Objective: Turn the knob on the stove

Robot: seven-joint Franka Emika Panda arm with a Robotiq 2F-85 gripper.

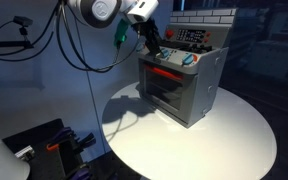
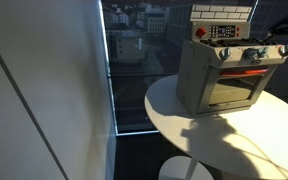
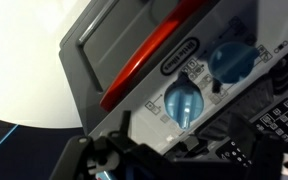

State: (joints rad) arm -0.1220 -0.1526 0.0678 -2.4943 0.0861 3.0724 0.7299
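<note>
Blue, the nearer knob (image 3: 183, 102) is seen close before the gripper (image 1: 154, 44), on the stove (image 1: 189, 90), which stands on the round table (image 1: 234, 140). The fingers are spread almost fully; nothing seems gripped yet. The knob should be straddled squarely, pinched lightly and turned about its own axis.

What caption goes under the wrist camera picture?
Toy stove up close: two blue knobs near a red strip.

Dim light; hard shadows on table (image 1: 234, 135); wrist view fairly sharp.
</note>
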